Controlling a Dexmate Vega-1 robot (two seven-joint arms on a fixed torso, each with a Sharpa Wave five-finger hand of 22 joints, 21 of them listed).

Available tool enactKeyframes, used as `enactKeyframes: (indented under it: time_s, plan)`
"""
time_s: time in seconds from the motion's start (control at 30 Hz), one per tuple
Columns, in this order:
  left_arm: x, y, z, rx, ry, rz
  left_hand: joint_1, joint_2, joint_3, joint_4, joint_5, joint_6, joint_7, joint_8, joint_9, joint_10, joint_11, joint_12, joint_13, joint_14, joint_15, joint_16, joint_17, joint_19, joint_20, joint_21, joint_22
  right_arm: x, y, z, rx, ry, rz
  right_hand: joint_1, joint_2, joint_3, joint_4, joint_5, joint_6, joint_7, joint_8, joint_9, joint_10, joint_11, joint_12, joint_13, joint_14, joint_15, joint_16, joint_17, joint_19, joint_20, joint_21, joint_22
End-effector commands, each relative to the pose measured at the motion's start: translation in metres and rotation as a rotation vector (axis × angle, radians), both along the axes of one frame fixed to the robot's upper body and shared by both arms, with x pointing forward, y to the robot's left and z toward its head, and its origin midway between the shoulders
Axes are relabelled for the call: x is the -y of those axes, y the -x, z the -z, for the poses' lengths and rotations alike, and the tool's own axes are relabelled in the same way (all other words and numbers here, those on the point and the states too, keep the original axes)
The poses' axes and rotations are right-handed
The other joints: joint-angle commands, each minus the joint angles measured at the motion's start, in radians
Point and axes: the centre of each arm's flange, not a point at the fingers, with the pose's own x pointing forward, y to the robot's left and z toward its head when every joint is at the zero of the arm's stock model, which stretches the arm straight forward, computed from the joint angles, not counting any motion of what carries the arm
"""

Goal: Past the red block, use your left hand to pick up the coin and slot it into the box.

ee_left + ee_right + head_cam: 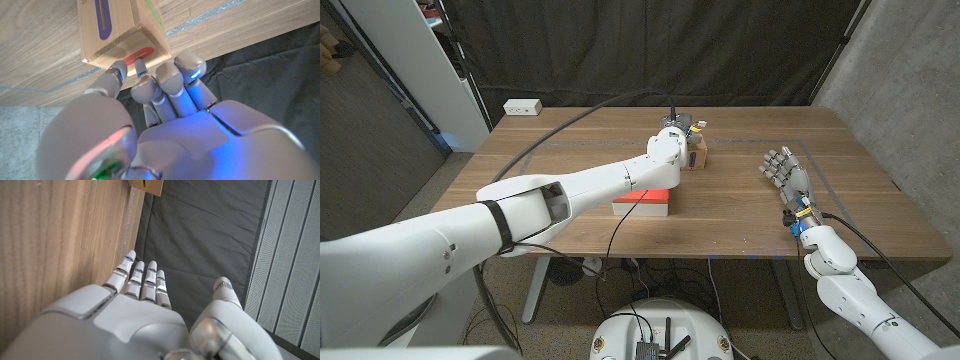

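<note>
At centre frame in the head view the red block [642, 203] lies under the left arm. Above it, the left hand [672, 141] reaches the box [697, 153], fingertips [119, 70] at its red slot [140, 53]; whether it holds the coin cannot be told. At right, the right hand [786, 172] is empty, fingers straight.

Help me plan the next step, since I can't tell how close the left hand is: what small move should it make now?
Probably draw the left hand's fingertips back from the red slot on the box. They sit right at that slot; whether they hold the coin cannot be told.
</note>
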Motion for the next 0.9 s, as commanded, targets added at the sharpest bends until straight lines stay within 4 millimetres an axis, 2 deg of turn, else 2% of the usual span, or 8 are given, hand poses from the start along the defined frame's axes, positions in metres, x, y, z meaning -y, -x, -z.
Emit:
enactKeyframes:
  time_s: [0.03, 0.5, 0.53, 0.57, 0.6, 0.67, 0.77, 0.9]
  plan:
    - [-0.013, 0.014, -0.019, 0.070, 0.012, 0.002, -0.008, 0.007, 0.012, 0.000, -0.005, 0.004, -0.003, 0.004, -0.004, 0.004, -0.004, 0.001, 0.003, 0.003, -0.001, 0.005, 0.002, 0.008, -0.062, -0.002, 0.003, -0.002, 0.001, -0.003, 0.007, 0.005, 0.007, 0.012, 0.004, -0.005, -0.001, 0.004, 0.006, 0.001, -0.002, 0.000, 0.009, -0.001, -0.001, 0.005, 0.014, 0.003, 0.000, 0.001, 0.002, 0.005, 0.003, 0.001]
    - [-0.040, 0.029, -0.024, 0.132, 0.040, 0.003, -0.030, 0.014, 0.040, -0.002, -0.006, 0.010, -0.012, 0.000, -0.009, -0.012, -0.005, -0.008, 0.011, -0.025, -0.001, -0.009, -0.007, -0.010, -0.060, -0.002, 0.003, -0.013, 0.001, -0.007, 0.008, 0.013, 0.002, 0.014, 0.006, -0.005, -0.001, 0.005, 0.007, 0.000, -0.002, 0.000, 0.010, -0.003, -0.001, 0.006, 0.016, 0.002, 0.001, 0.002, 0.005, 0.005, 0.004, 0.001]
    - [-0.043, 0.030, -0.023, 0.143, 0.049, 0.007, -0.040, 0.018, 0.042, 0.001, -0.007, 0.012, -0.013, -0.001, -0.008, -0.037, -0.003, -0.048, -0.029, -0.039, -0.001, -0.019, -0.025, -0.023, -0.060, -0.012, -0.001, -0.013, 0.001, -0.008, 0.009, 0.012, 0.002, 0.014, 0.006, -0.005, -0.001, 0.005, 0.007, 0.000, -0.002, 0.000, 0.010, -0.003, -0.001, 0.006, 0.016, 0.002, 0.001, 0.002, 0.005, 0.005, 0.004, 0.001]
    - [-0.046, 0.032, -0.023, 0.150, 0.050, 0.007, -0.044, 0.016, 0.035, -0.006, -0.012, 0.014, -0.019, -0.002, -0.006, -0.051, -0.003, -0.100, -0.093, -0.066, -0.002, -0.048, -0.070, -0.047, -0.062, -0.044, -0.036, -0.014, 0.001, -0.008, 0.011, 0.014, 0.003, 0.014, 0.006, -0.005, -0.001, 0.005, 0.007, 0.000, -0.002, 0.000, 0.010, -0.003, -0.001, 0.006, 0.016, 0.001, 0.001, 0.002, 0.005, 0.005, 0.004, 0.001]
    - [-0.048, 0.034, -0.023, 0.157, 0.052, 0.008, -0.027, 0.016, 0.009, -0.016, -0.019, 0.005, -0.024, -0.010, -0.002, -0.065, 0.000, -0.150, -0.148, -0.097, -0.002, -0.091, -0.143, -0.064, -0.061, -0.116, -0.150, -0.014, 0.001, -0.009, 0.012, 0.013, 0.004, 0.014, 0.006, -0.005, -0.001, 0.005, 0.007, 0.000, -0.002, 0.000, 0.010, -0.004, -0.001, 0.006, 0.016, 0.001, 0.001, 0.002, 0.006, 0.005, 0.004, 0.001]
    - [-0.054, 0.037, -0.022, 0.168, 0.069, 0.015, -0.016, 0.031, -0.043, -0.004, -0.023, -0.005, -0.024, -0.021, 0.007, -0.111, 0.007, -0.240, -0.214, -0.151, -0.007, -0.195, -0.309, -0.077, -0.057, -0.214, -0.351, -0.016, 0.002, -0.009, 0.015, 0.014, 0.003, 0.014, 0.006, -0.005, -0.001, 0.005, 0.007, 0.000, -0.002, 0.000, 0.009, -0.004, -0.001, 0.006, 0.016, 0.001, 0.001, 0.002, 0.006, 0.005, 0.004, 0.001]
    - [-0.061, 0.042, -0.020, 0.174, 0.073, 0.006, -0.026, 0.057, -0.051, -0.002, -0.019, -0.042, -0.032, -0.021, 0.012, -0.200, 0.011, -0.379, -0.264, -0.221, -0.010, -0.246, -0.362, -0.114, -0.033, -0.278, -0.471, -0.018, 0.003, -0.011, 0.015, 0.018, 0.002, 0.014, 0.007, -0.005, -0.001, 0.005, 0.008, 0.000, -0.002, 0.000, 0.009, -0.002, -0.001, 0.007, 0.017, 0.000, 0.001, 0.002, 0.006, 0.005, 0.004, 0.001]
    - [-0.073, 0.047, -0.017, 0.175, 0.098, 0.005, -0.097, 0.090, -0.037, 0.013, -0.014, -0.079, -0.034, -0.016, 0.009, -0.288, 0.018, -0.545, -0.259, -0.305, -0.008, -0.372, -0.446, -0.208, -0.001, -0.357, -0.597, -0.023, 0.006, -0.013, 0.015, 0.034, 0.001, 0.015, 0.007, -0.005, -0.001, 0.005, 0.007, 0.000, -0.002, 0.000, 0.010, 0.000, -0.001, 0.007, 0.017, 0.000, 0.001, 0.003, 0.006, 0.005, 0.004, 0.001]
